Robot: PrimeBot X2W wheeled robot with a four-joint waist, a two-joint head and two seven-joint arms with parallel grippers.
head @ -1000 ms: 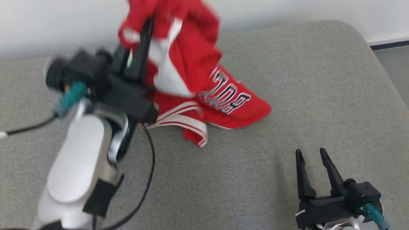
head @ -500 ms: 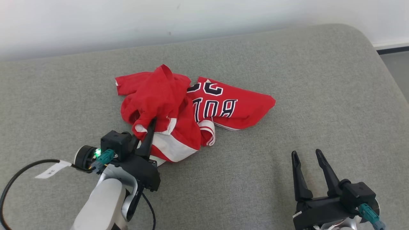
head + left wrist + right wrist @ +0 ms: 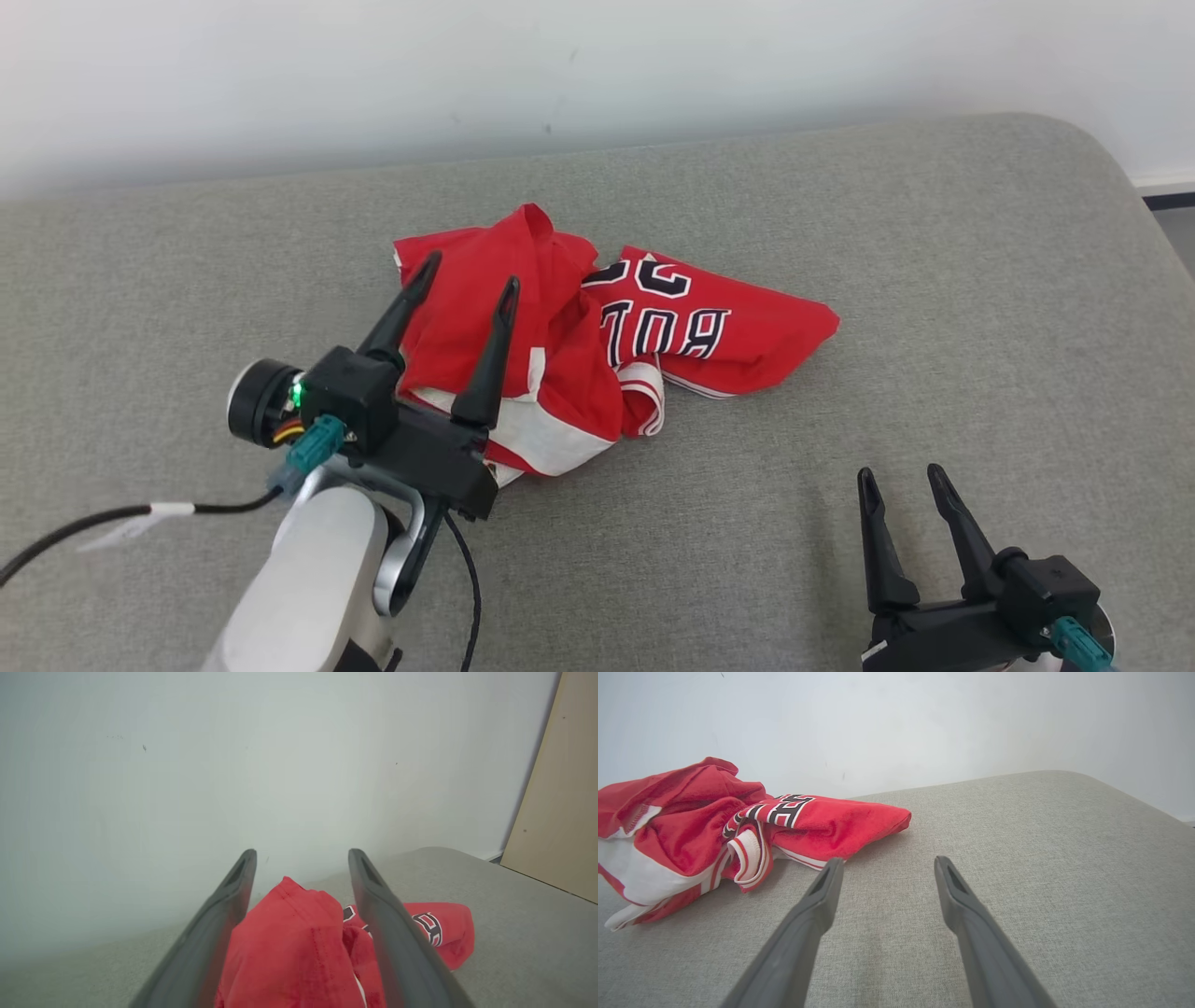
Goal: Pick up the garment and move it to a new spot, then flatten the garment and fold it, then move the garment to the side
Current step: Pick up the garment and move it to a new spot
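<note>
Plainly, the left hand (image 3: 467,280) stands open and grips nothing. Its two fingers are spread over the near-left part of the red jersey (image 3: 728,336), and in the left wrist view a crumpled peak of cloth (image 3: 289,933) rises between them. Whether the fingers touch the fabric I cannot tell.

The jersey lies in a bunched heap near the middle of the grey padded bench (image 3: 934,233), somewhat toward the far edge. Its long axis runs roughly along that edge: the thick, white-trimmed bundle sits at the left under the hand, and a flatter lettered flap tapers toward the right edge.

The right hand (image 3: 902,476) is also open and empty. It hovers by the near-right corner, well apart from the jersey, with the flap's tip lying ahead of it and to its left.

So the left arm is much the nearer, though flattening will likely need both. Bare bench lies open on every side of the heap, widest toward the right edge and the near edge. A wall (image 3: 597,75) closes off the far edge, and a black cable (image 3: 75,527) trails near the left edge.
</note>
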